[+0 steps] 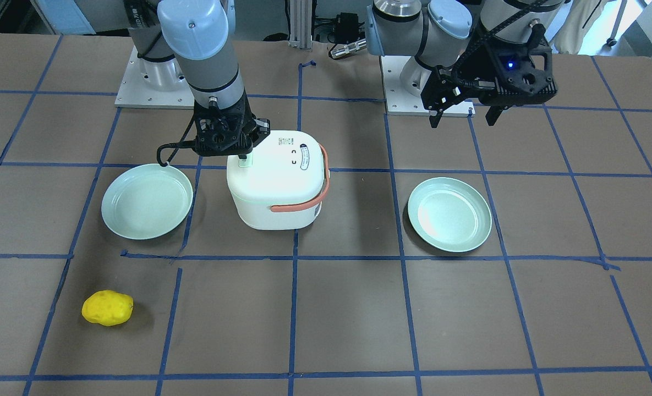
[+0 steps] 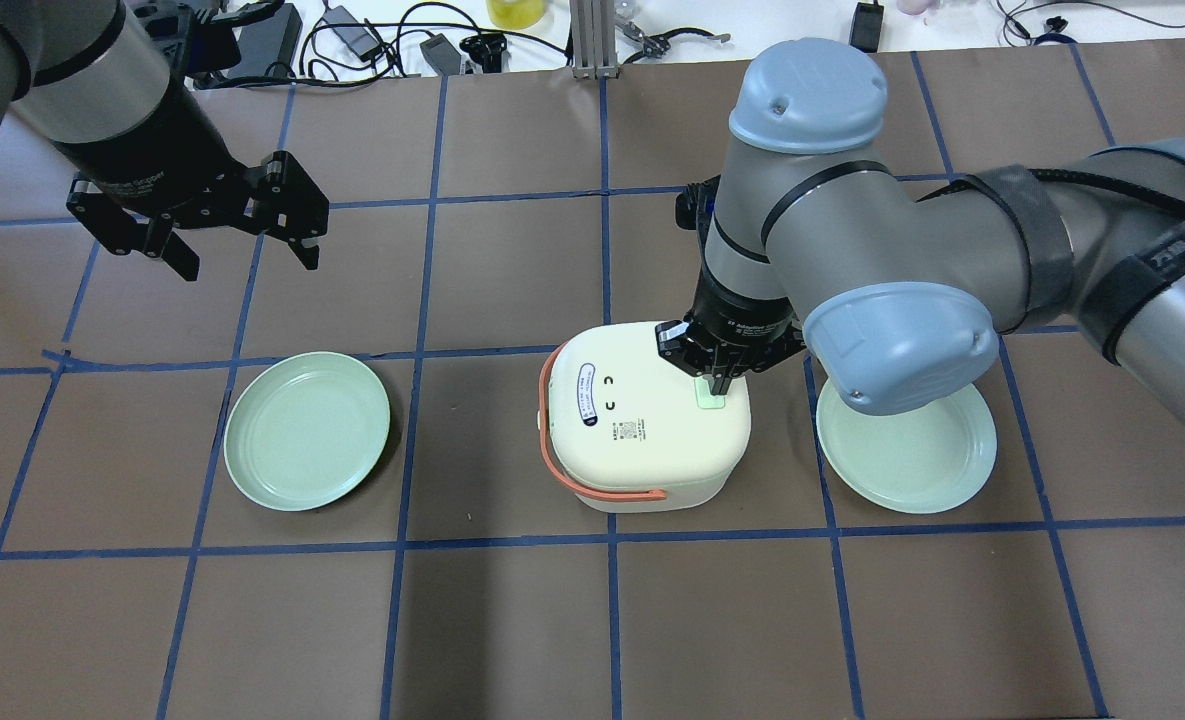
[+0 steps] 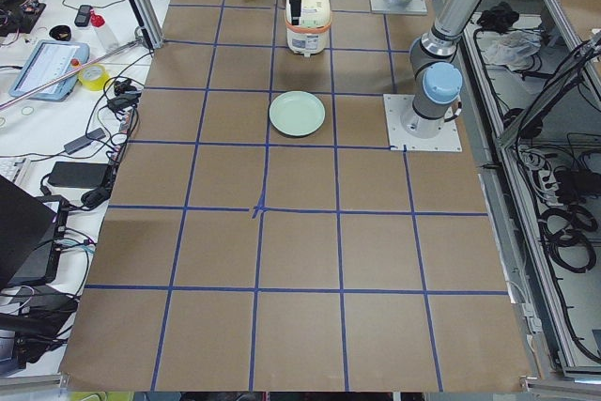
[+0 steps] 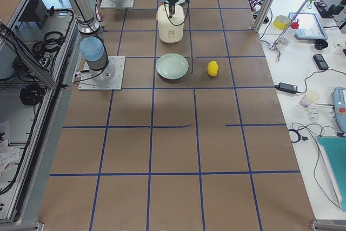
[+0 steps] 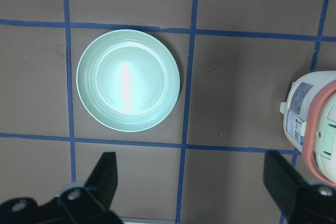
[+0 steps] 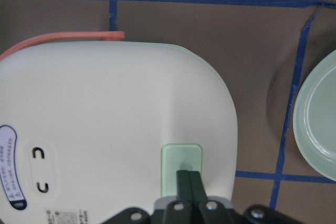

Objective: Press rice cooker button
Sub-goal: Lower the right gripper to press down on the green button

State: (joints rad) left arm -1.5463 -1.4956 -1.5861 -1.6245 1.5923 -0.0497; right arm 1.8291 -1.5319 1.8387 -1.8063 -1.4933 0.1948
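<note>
Rice cooker: white, rounded, lid shut; stands upright at the centre of the overhead frame, on a blue line crossing.
Button: pale green square on the lid top, near the lid's right edge in the overhead frame.
Handle: salmon-coloured band, folded down around the cooker's side, on the half away from the button.
Right hand: points straight down over the cooker; its two fingers are pressed together with nothing between them, and their tips sit on the button. In the right wrist frame the tips cover the button's lower edge.
Left hand: upper left of the overhead frame, above the bench and well apart from the cooker; fingers spread wide, holding nothing.
First plate: pale green, round, flat on the bench at centre left of the overhead frame; it fills the upper left of the left wrist frame, above the spread fingers.
Second plate: same colour and shape, just beside the cooker at centre right of the overhead frame, partly hidden by the right arm's elbow joint.
Yellow object: small, lumpy, rounded; lower left of the front-facing frame, apart from both plates; what kind of thing it is cannot be told.
Bench: brown surface marked into squares by blue tape.
</note>
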